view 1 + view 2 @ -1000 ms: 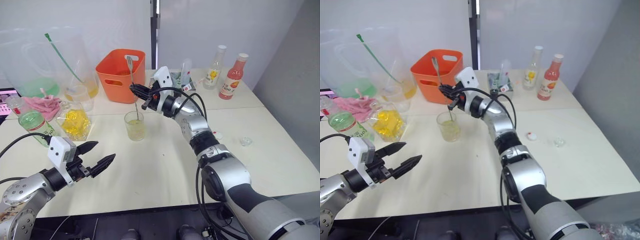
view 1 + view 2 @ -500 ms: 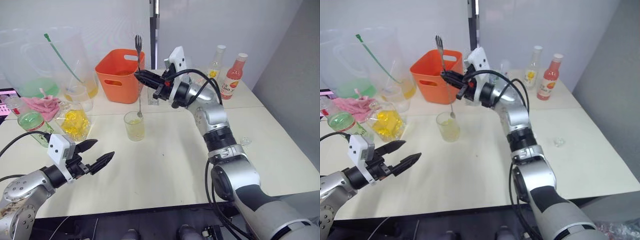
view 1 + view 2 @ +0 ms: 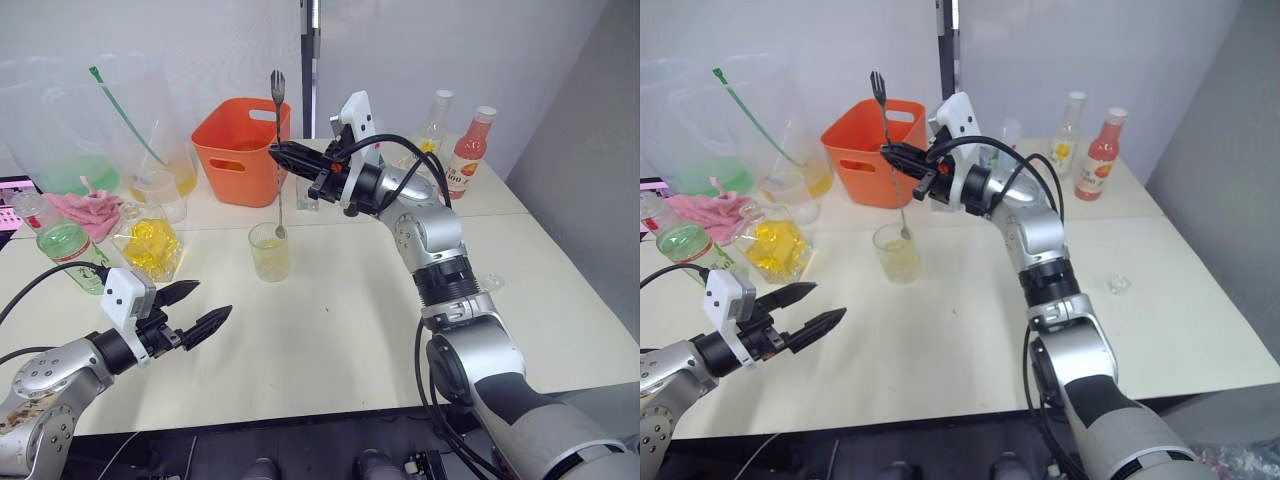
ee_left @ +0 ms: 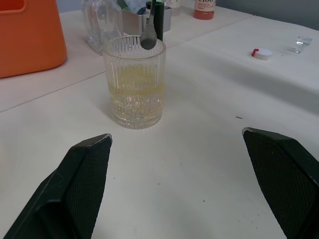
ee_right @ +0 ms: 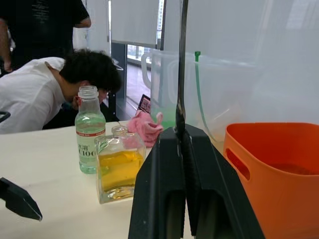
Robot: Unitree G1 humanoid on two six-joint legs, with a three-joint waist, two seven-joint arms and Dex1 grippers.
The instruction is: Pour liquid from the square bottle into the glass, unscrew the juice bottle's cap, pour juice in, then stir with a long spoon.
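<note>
Right gripper [image 3: 285, 158] clamped on the long spoon [image 3: 278, 150] — stem upright, bowl at the rim of the glass [image 3: 269, 251] directly beneath. Left gripper [image 3: 195, 309] spread wide, empty, well short of the glass.

Left wrist: spoon bowl at the glass lip, cap [image 4: 262, 53] far beyond.

Right wrist: fingers [image 5: 167, 169] pinching the stem; past them, the square bottle [image 5: 119, 164] beside the juice bottle [image 5: 89, 130].

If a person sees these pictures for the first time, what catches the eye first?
The right gripper, jaws shut on the long spoon, holds it upright with the bowl at the rim of the glass of pale yellow drink. Behind stands a bright orange basket; the left gripper waits open near the table's front edge.
</note>
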